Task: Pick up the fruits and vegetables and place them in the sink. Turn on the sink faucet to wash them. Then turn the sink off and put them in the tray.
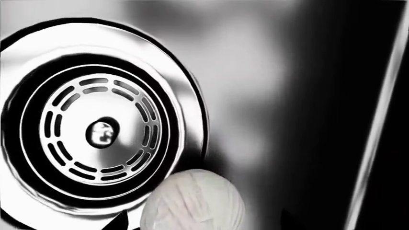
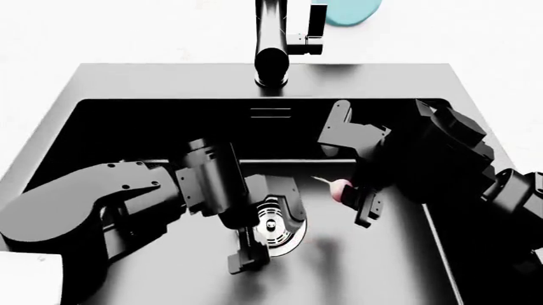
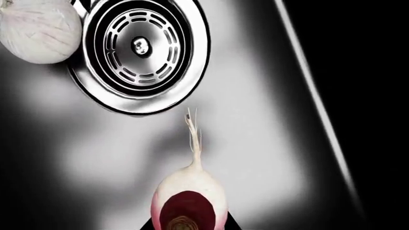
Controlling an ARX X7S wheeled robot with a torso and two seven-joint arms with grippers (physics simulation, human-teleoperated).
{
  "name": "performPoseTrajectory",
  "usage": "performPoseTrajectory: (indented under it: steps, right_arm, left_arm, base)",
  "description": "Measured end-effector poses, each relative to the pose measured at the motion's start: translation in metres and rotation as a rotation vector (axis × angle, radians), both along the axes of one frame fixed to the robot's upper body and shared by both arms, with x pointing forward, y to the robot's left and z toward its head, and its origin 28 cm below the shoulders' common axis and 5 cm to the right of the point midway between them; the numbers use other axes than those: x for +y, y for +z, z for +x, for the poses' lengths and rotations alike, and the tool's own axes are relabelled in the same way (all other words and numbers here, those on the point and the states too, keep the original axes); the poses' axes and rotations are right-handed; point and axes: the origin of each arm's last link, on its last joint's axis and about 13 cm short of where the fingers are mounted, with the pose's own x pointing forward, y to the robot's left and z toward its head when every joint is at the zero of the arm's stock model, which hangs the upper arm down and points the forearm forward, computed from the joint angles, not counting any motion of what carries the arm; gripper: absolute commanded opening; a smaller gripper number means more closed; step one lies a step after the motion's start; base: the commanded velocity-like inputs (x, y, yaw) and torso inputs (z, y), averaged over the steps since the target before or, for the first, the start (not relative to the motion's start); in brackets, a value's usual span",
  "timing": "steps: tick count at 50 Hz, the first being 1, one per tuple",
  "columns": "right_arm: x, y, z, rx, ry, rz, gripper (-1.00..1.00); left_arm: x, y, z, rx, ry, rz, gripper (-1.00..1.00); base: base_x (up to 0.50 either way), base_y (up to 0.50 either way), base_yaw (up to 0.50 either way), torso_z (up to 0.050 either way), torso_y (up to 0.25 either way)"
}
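Note:
Both arms reach down into the black sink (image 2: pixel 127 86). In the left wrist view the whitish garlic bulb (image 1: pixel 193 201) lies against the rim of the silver drain (image 1: pixel 102 132). It sits between the fingers of my left gripper (image 1: pixel 204 224), with a gap on each side, so that gripper is open. The bulb also shows in the right wrist view (image 3: pixel 38 31). My right gripper (image 3: pixel 189 226) is shut on the pink-red radish (image 3: pixel 189 191), whose white root tail points toward the drain (image 3: pixel 141 48). From the head camera the radish (image 2: pixel 342 189) hangs low over the basin floor. The tray is out of view.
The tall black sink faucet (image 2: pixel 271 38) stands behind the basin, its side lever (image 2: pixel 307 42) pointing right. A blue plant pot (image 2: pixel 348 9) sits behind it. No water is running. White counter surrounds the sink, and its right wall (image 2: pixel 441 241) is close to my right arm.

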Motion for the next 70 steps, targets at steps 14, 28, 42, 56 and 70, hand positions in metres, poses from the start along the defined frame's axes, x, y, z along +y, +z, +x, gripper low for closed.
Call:
performPoseTrajectory:
  steps: [14, 28, 42, 56, 70]
  right_arm:
    - [0.0, -0.001, 0.001, 0.0, 0.0, 0.002, -1.0]
    - [0.0, -0.001, 0.001, -0.001, -0.001, 0.004, -1.0]
    - [-0.001, 0.002, -0.001, -0.003, -0.005, -0.001, -1.0]
    - [-0.004, 0.012, -0.005, -0.005, -0.009, -0.034, -1.0]
    - [-0.007, 0.023, -0.009, -0.002, -0.01, -0.069, -1.0]
  left_arm:
    - [-0.006, -0.013, 0.004, 0.043, -0.022, 0.033, 1.0]
    - [-0.01, -0.018, 0.005, 0.08, -0.074, 0.084, -1.0]
    - [-0.005, -0.011, -0.004, 0.067, -0.067, 0.123, -1.0]
    - [0.021, 0.036, -0.035, -0.076, 0.009, 0.106, -1.0]
    - [0.056, 0.079, -0.062, -0.208, 0.131, 0.039, -1.0]
  base:
    - [0.0, 0.0, 0.0, 0.0, 0.0]
    - [0.0, 0.0, 0.0, 0.0, 0.0]
    - [0.0, 0.0, 0.0, 0.0, 0.0]
    - [0.0, 0.0, 0.0, 0.0, 0.194]
    - [0.0, 0.0, 0.0, 0.0, 0.25]
